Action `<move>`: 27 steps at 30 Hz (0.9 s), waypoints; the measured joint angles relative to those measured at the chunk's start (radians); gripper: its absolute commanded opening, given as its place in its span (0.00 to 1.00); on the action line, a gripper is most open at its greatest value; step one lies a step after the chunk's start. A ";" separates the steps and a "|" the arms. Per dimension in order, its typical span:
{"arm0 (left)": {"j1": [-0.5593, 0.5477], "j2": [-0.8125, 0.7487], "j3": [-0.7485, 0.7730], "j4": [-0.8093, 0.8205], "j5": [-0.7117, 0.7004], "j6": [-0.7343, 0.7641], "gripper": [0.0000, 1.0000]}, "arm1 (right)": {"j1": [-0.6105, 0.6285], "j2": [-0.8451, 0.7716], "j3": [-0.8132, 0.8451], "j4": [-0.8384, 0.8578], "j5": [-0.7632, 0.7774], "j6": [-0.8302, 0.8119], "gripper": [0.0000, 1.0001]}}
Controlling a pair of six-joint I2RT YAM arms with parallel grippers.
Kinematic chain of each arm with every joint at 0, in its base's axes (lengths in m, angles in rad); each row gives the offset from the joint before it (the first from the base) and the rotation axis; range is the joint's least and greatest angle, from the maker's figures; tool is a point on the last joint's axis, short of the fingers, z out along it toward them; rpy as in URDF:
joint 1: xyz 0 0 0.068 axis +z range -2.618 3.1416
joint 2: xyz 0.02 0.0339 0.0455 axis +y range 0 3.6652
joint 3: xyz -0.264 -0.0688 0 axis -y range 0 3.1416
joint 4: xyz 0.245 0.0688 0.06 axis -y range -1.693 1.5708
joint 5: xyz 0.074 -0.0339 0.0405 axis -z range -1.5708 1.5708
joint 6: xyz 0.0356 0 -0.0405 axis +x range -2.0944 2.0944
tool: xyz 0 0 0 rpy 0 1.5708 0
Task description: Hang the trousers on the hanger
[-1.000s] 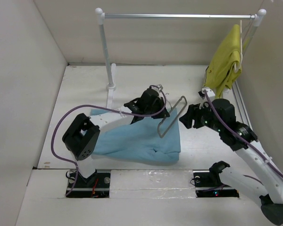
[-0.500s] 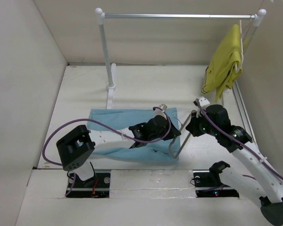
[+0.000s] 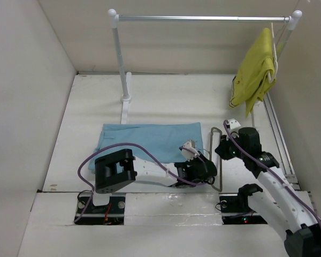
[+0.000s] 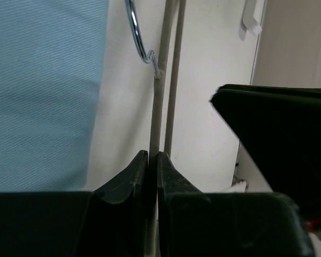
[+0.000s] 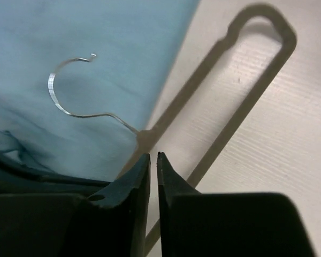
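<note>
The light blue trousers (image 3: 150,138) lie spread flat on the table; they also fill the left of the left wrist view (image 4: 43,91) and the upper left of the right wrist view (image 5: 123,48). The grey wire hanger (image 3: 216,128) lies just right of them as a long narrow loop. Its hook (image 5: 59,91) rests over the cloth's edge. My left gripper (image 3: 208,168) is shut on one hanger bar (image 4: 161,107), low over the table. My right gripper (image 3: 221,150) hovers over the hanger's neck (image 5: 144,136). Its jaws (image 5: 153,156) are shut to a hairline slit with nothing visible between them.
A clothes rail (image 3: 203,18) on a white post (image 3: 117,59) spans the back. A yellow-green garment (image 3: 254,75) hangs at its right end. Walls close in on the left, back and right. The arm bases sit along the near edge.
My left gripper has carried the hanger from above the trousers to the table at their right, near the front. The trousers now lie flat. My right gripper has closed and moved nearer.
</note>
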 measured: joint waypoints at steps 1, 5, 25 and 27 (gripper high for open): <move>-0.008 0.016 0.013 -0.020 -0.021 -0.026 0.00 | -0.018 0.022 -0.028 0.022 -0.018 -0.008 0.20; -0.022 0.033 0.018 -0.099 -0.088 -0.142 0.00 | -0.071 0.108 -0.094 0.072 -0.080 -0.043 0.26; -0.024 0.030 -0.068 -0.127 -0.169 -0.239 0.00 | -0.100 0.306 -0.146 0.364 -0.313 -0.111 0.42; -0.024 0.030 -0.068 -0.127 -0.170 -0.237 0.00 | -0.093 0.352 -0.158 0.394 -0.319 -0.106 0.42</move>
